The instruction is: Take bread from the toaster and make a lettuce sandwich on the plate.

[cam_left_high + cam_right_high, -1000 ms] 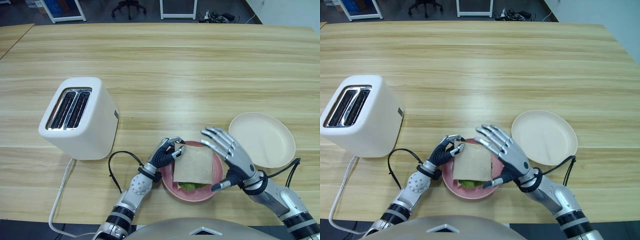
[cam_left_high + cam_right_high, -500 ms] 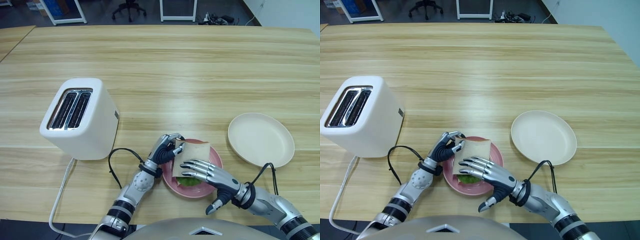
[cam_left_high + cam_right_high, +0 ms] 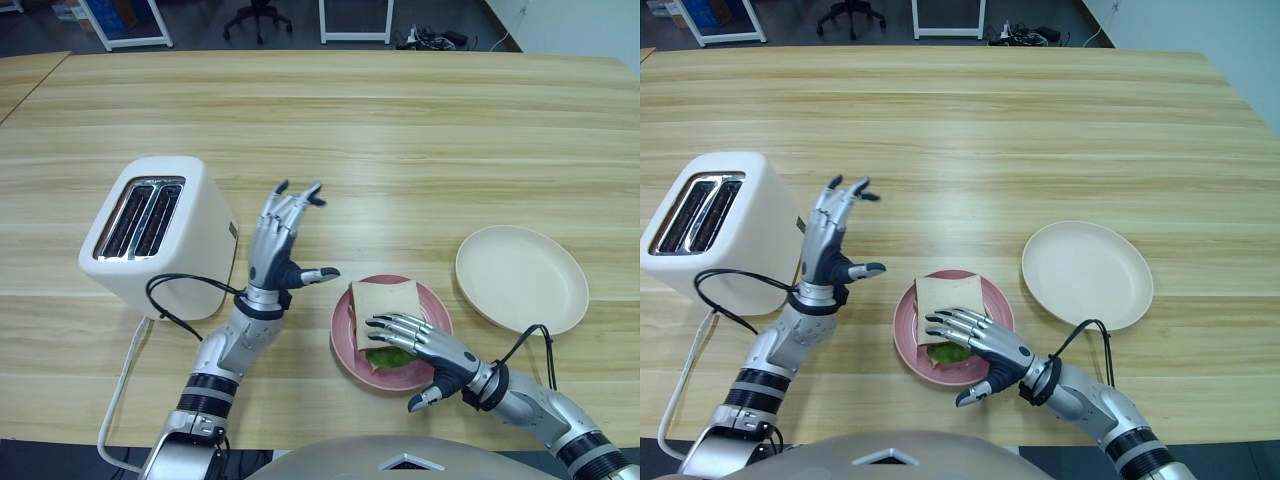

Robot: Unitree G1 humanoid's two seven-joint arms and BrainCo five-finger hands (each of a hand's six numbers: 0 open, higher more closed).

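A pink plate [image 3: 345,352] near the table's front edge holds a sandwich: a slice of bread [image 3: 384,300] on top with green lettuce [image 3: 391,357] peeking out at its near side. My right hand [image 3: 423,346] lies flat over the near half of the sandwich, fingers spread and resting on it. My left hand [image 3: 281,237] is raised open beside the toaster, well left of the plate, holding nothing. The white toaster [image 3: 155,236] stands at the left, and I see no bread in its two slots.
A cream plate [image 3: 520,277] with nothing on it sits to the right of the pink one. The toaster's white cord [image 3: 122,384] trails toward the front edge. The far half of the wooden table is bare.
My left hand let go of the bread's left corner and lifted up and left toward the toaster, fingers opening. The right hand came down onto the sandwich.
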